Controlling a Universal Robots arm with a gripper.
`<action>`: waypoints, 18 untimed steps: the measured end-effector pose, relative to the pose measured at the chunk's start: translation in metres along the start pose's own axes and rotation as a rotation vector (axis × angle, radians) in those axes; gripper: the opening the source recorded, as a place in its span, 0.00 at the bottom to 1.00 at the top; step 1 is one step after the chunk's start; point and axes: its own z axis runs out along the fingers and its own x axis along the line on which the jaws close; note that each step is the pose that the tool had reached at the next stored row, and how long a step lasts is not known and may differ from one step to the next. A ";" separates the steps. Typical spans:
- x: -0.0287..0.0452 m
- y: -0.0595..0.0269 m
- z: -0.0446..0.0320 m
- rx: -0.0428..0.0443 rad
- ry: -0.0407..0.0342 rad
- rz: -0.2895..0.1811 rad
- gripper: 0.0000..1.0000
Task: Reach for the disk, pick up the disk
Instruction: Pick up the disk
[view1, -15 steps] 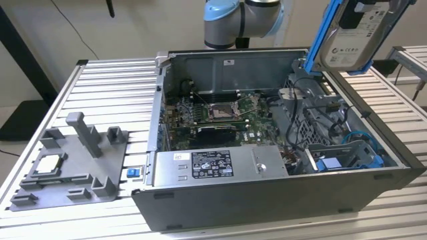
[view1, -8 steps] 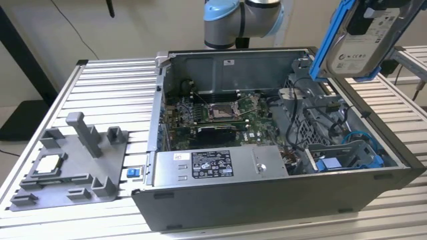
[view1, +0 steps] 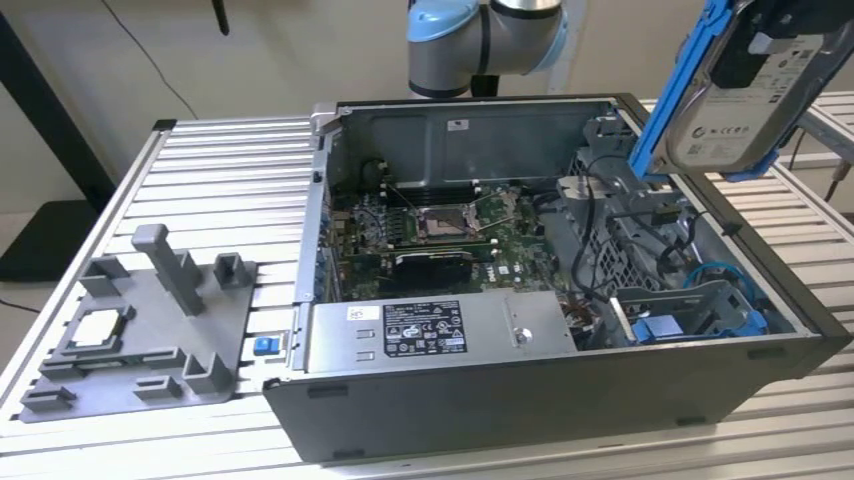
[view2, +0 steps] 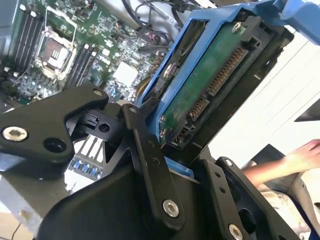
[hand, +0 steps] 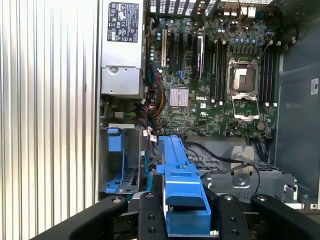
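Over a ribbed metal table (view1: 200, 160) holding an open grey computer case (view1: 534, 400), the black gripper (view2: 172, 150) is clenching the blue-framed silver disk (view1: 741, 90), hanging it tilted above the case.

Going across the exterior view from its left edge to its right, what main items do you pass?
Grey plastic fixture tray on the slatted table → small blue piece → open computer case with its motherboard → the disk, held aloft in its blue bracket, at the exterior view's upper right.
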 end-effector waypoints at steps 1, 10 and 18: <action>0.0019 0.0000 0.0003 0.0000 0.0000 0.000 0.00; 0.0181 -0.0001 0.0075 0.0000 -0.0001 0.000 0.00; 0.0390 -0.0003 0.0173 0.0000 0.0140 0.000 0.00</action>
